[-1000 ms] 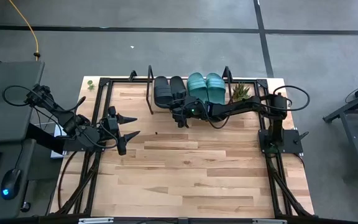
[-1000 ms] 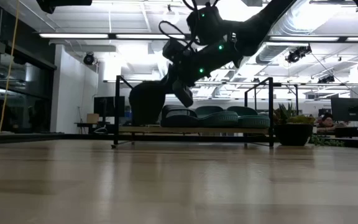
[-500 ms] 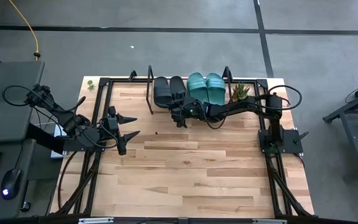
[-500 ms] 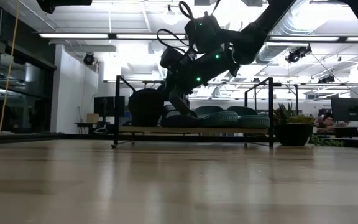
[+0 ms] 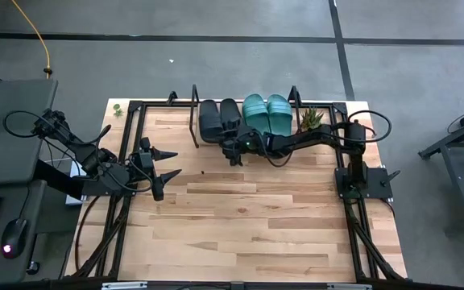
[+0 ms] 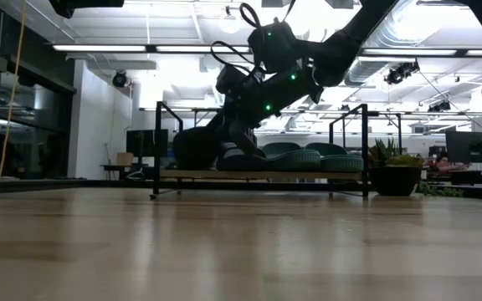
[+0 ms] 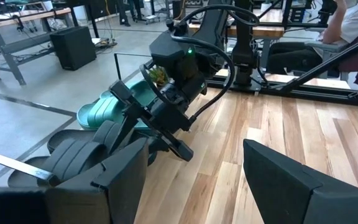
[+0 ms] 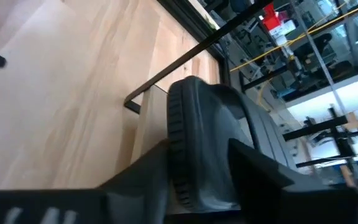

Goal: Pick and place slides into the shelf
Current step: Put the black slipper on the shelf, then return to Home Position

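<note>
The right claw [image 5: 234, 151] is reaching to the front edge of the shelf [image 5: 193, 105], its fingers [image 8: 143, 172] sitting on either side of a black slide [image 8: 201, 140]; whether they are gripping it or have let go, I cannot tell. All four slides are lying side by side on the shelf, the two black ones [image 5: 218, 117] left of the two teal ones [image 5: 267, 113]. The left claw [image 5: 164, 171] is hanging released over the worktop [image 5: 248, 217], well apart from the shelf.

Overhead, table-level and both wrist cameras all share the shelf [image 5: 244, 121], the right wrist closest.
</note>
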`<action>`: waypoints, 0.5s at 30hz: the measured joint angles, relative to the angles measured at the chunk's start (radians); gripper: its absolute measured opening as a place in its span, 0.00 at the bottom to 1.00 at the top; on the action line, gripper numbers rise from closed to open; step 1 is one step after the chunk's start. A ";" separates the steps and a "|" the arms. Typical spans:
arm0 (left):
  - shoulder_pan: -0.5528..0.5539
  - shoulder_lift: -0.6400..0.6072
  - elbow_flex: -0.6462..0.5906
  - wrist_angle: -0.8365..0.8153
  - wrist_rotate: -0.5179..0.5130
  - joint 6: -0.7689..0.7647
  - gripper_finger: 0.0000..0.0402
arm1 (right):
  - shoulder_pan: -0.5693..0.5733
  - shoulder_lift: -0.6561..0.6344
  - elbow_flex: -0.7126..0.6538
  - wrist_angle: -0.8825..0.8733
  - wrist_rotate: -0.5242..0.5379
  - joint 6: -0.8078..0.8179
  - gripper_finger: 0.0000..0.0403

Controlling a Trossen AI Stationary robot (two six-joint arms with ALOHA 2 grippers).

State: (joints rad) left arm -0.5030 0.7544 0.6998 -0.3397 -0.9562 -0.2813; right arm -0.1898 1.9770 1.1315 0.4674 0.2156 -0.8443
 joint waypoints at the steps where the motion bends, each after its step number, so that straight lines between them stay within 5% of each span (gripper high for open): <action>1: 0.000 0.000 0.000 0.000 0.000 0.000 0.61 | 0.000 0.000 0.003 -0.010 -0.006 0.013 0.39; 7: 0.000 0.000 0.000 0.000 0.000 0.000 0.61 | 0.000 0.000 0.127 -0.264 -0.028 0.133 0.56; 15: 0.000 0.000 0.000 0.000 0.001 0.000 0.61 | 0.000 0.000 0.263 -0.533 -0.137 0.218 0.59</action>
State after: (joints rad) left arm -0.5030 0.7544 0.6998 -0.3397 -0.9554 -0.2813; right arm -0.1894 1.9770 1.3949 -0.0659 0.0783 -0.6260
